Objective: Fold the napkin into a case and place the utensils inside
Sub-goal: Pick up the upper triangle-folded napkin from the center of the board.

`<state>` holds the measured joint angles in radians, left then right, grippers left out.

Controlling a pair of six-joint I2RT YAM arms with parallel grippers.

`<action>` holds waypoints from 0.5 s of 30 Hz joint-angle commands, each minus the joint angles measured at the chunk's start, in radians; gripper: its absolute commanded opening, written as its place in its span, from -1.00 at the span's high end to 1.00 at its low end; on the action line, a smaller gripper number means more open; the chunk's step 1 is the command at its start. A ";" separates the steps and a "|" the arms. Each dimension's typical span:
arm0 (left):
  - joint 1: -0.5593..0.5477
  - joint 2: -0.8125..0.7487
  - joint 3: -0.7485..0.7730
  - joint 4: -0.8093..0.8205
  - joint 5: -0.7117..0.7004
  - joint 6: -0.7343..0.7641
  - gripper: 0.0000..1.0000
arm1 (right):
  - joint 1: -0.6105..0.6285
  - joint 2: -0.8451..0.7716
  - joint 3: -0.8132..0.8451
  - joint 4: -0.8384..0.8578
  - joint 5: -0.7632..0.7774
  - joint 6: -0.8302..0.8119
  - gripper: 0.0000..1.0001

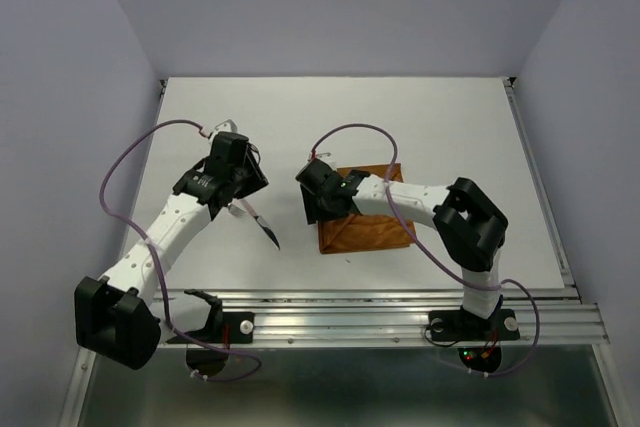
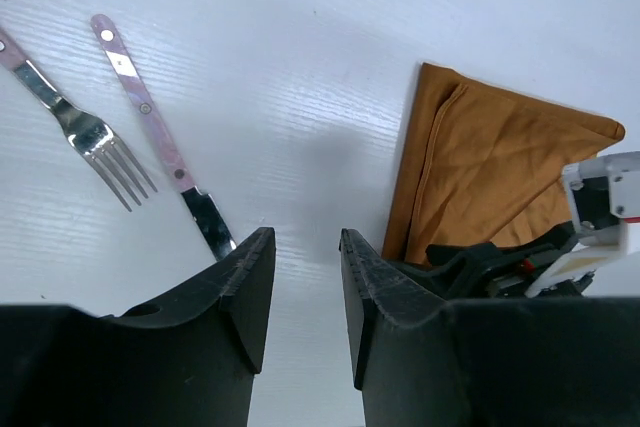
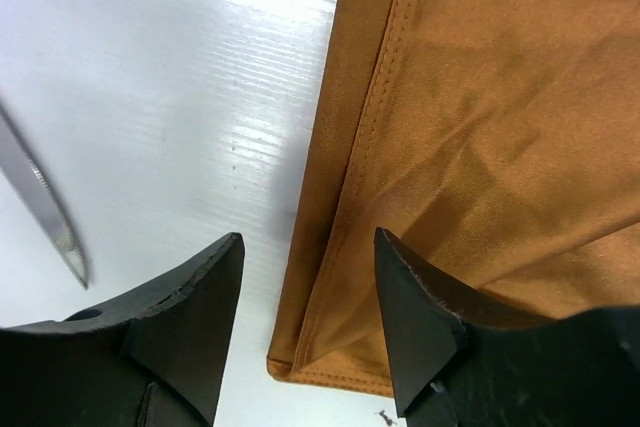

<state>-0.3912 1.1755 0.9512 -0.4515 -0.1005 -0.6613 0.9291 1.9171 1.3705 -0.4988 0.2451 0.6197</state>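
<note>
left gripper (image 2: 305,245) — released; empty | right gripper (image 3: 308,245) — released over napkin (image 3: 480,127) edge | knife (image 2: 148,127) beside fork (image 2: 95,137)

The white tabletop (image 1: 420,127) carries a folded rust-orange napkin (image 3: 480,97); its left edge runs beneath the right gripper (image 3: 310,247). A knife (image 2: 150,132) and a fork (image 2: 90,132) lie ahead-left of the left gripper (image 2: 305,247), with the fork farther left and the two not touching.

One napkin (image 2: 490,167), one fork (image 2: 80,127), one knife (image 2: 160,137), plus a left gripper (image 2: 305,277) and a right gripper (image 3: 310,287).
</note>
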 commanded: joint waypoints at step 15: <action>0.026 0.012 -0.085 0.034 0.153 0.066 0.10 | 0.096 0.064 0.024 -0.037 0.136 0.023 0.69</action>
<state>-0.3691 1.1748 0.8734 -0.4522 -0.0017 -0.6247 1.0138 2.0064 1.4147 -0.5705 0.3748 0.6353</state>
